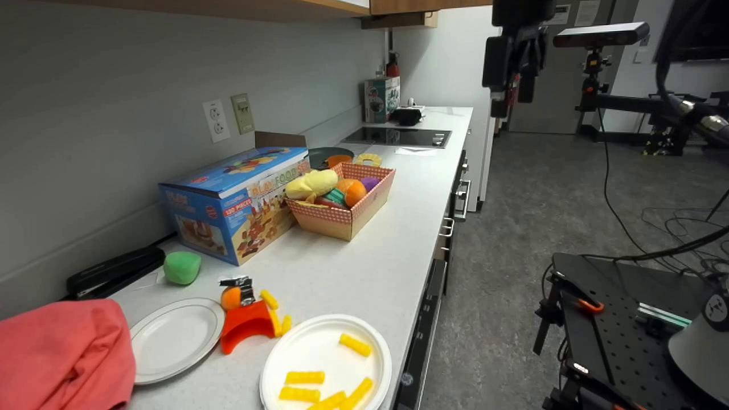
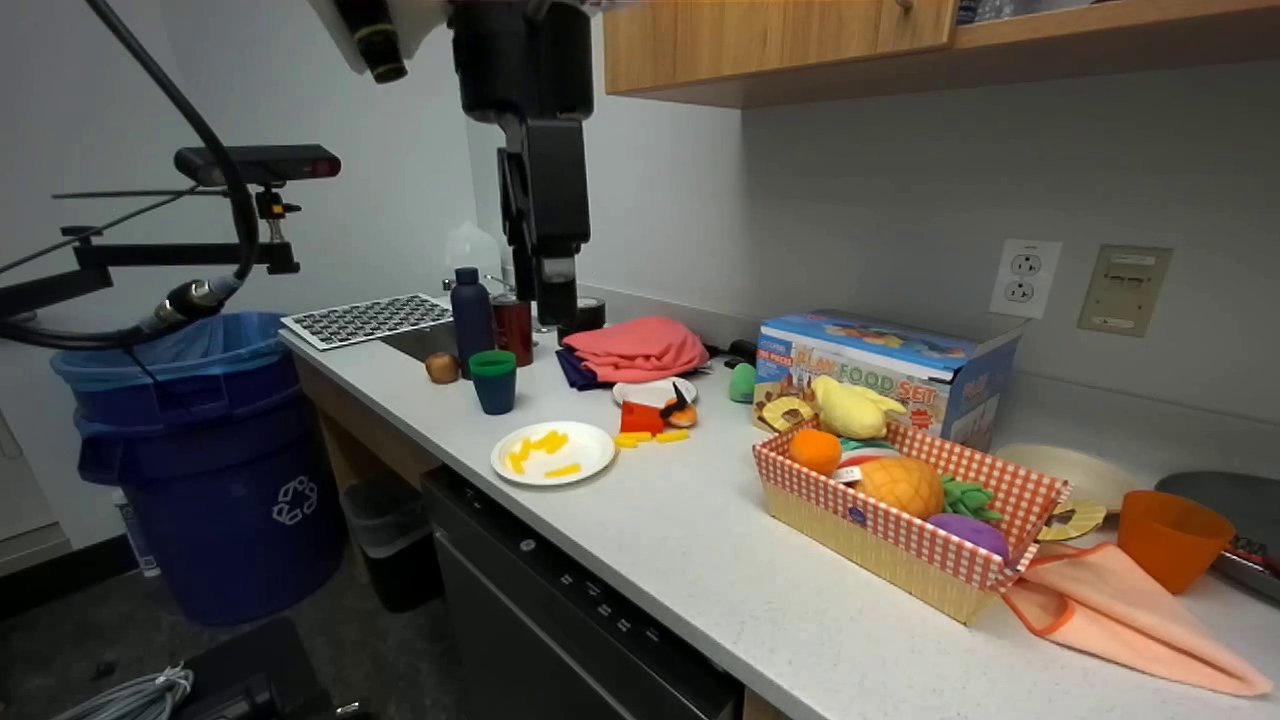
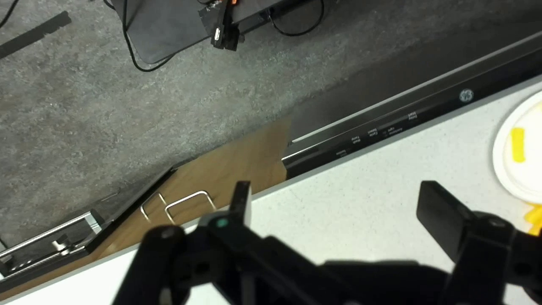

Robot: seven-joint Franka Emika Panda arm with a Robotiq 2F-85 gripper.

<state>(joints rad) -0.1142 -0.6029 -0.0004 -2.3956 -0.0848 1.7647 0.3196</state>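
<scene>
Left to right in an exterior view, the counter (image 2: pixel 690 540) starts with a patterned mat (image 2: pixel 370 320) at its far front corner. Next come a round brown object (image 2: pixel 441 368), a dark blue bottle (image 2: pixel 473 330) and a blue cup (image 2: pixel 495 390) with a green upper part, set in from the front edge. The gripper (image 3: pixel 334 203) hangs high over the counter; in the wrist view its jaws stand wide apart near the front edge, holding nothing, pale counter showing between them. Nearest there, at the right border, is the white plate (image 3: pixel 529 178). It lies flat just inside the front edge, round and shallow, with a smooth, raised rim. At least five yellow sticks (image 1: pixel 355 344) lie on it like fries: bright, short, straight, blunt-ended. In an exterior view two lie side by side, two more slant close together and one sits apart near the rim. Other sticks lie loose toward the wall, just beside a red holder (image 2: pixel 641 417) with a curved cut-out. Behind, a coral cloth (image 2: pixel 640 348) is heaped by the wall-side edge. Farther right along that edge come a green block (image 2: pixel 742 383) and a printed play-food box (image 2: pixel 800 370), with a checked basket (image 2: pixel 860 548) of toy fruit (image 2: pixel 900 487) in front.
</scene>
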